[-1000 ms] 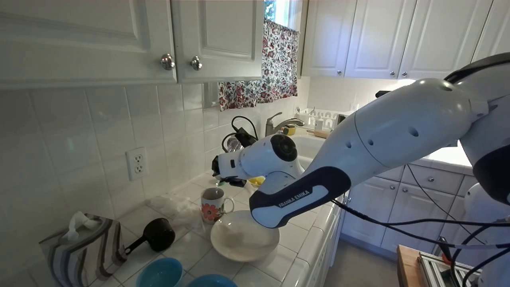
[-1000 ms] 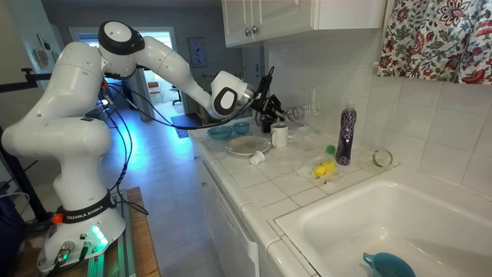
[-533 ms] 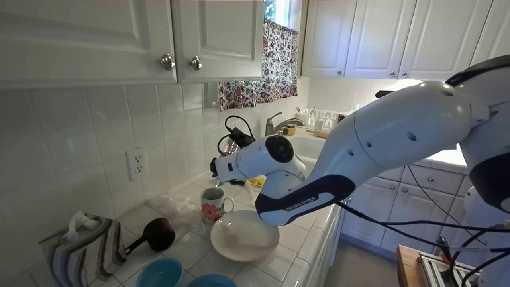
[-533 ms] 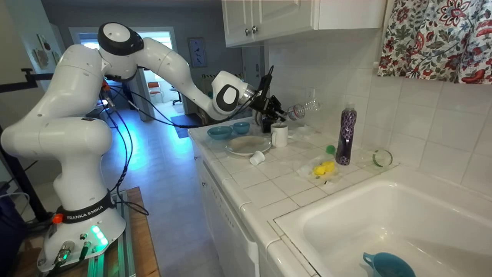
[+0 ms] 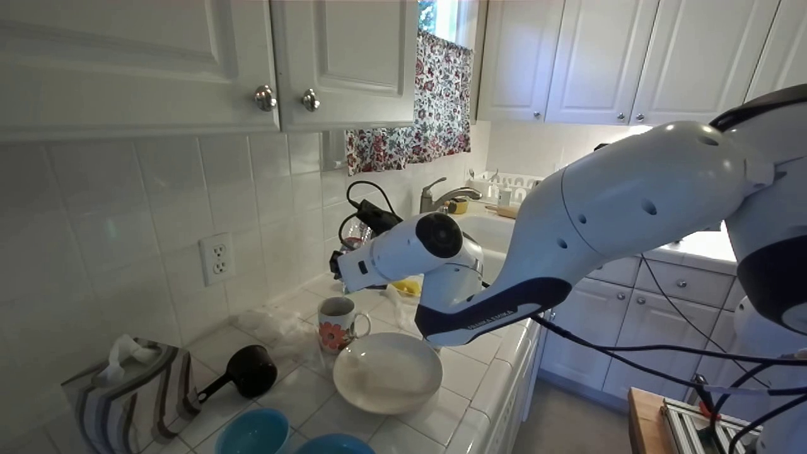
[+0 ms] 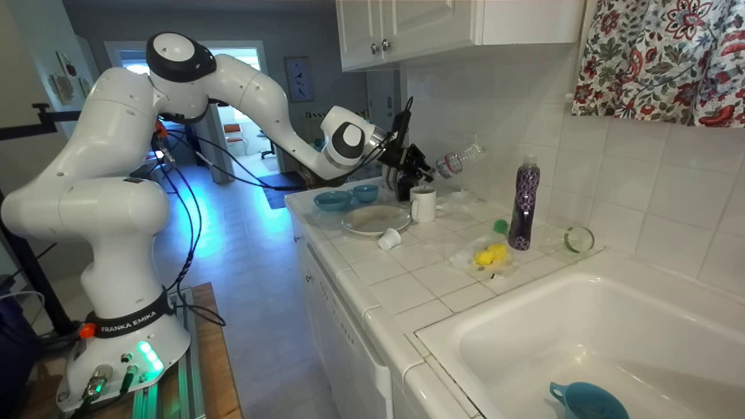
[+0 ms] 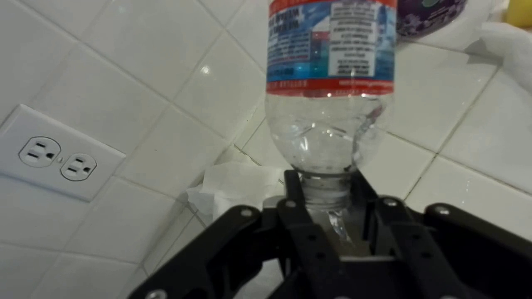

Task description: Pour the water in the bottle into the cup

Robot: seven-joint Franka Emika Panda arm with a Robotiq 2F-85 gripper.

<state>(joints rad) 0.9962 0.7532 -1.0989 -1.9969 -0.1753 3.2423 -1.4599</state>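
Note:
The clear plastic bottle [image 6: 450,166] with a red and blue label is held neck-down at a slant, its base raised toward the wall. It fills the top of the wrist view [image 7: 328,120]. My gripper [image 7: 327,187] is shut on its neck; the gripper [image 6: 426,172] is just above the mug in an exterior view. A thin stream of water leaves the bottle's mouth. The mug [image 5: 334,329], white with a red flower, stands upright below and also shows in an exterior view [image 6: 424,205]. The dark purple bottle [image 6: 524,203] stands apart on the counter.
A wide white bowl [image 5: 388,375] stands beside the mug. A small white cup [image 6: 389,239] lies tipped. A yellow item [image 6: 490,254], green cap [image 6: 500,226] and glass ring [image 6: 579,239] are toward the sink [image 6: 524,326]. A black scoop [image 5: 252,372] and tissue box [image 5: 135,394] stand nearby.
The clear bottle's base has tipped up a little, with its neck still in my gripper. The wrist and forearm have shifted slightly. The mug has not moved.

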